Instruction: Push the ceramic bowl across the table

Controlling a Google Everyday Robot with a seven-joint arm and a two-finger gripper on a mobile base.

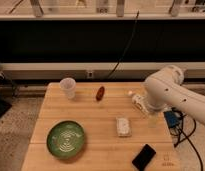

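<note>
Green ceramic bowl point(66, 140) sits at the counter's point(96, 120) front-left corner with nothing touching it, so I'd say the push hasn't started and basically the whole task is left. The white arm point(163, 89) hangs over the counter's right edge, its fat elbow link bent and the forearm running off to the right. The gripper point(152, 118) is tucked under that link, well above the counter's right side by a small plastic bottle point(139, 103), jaws spread wide and holding nothing. It's well apart from the bowl, so it has to cross the counter before any shove can happen.
</note>
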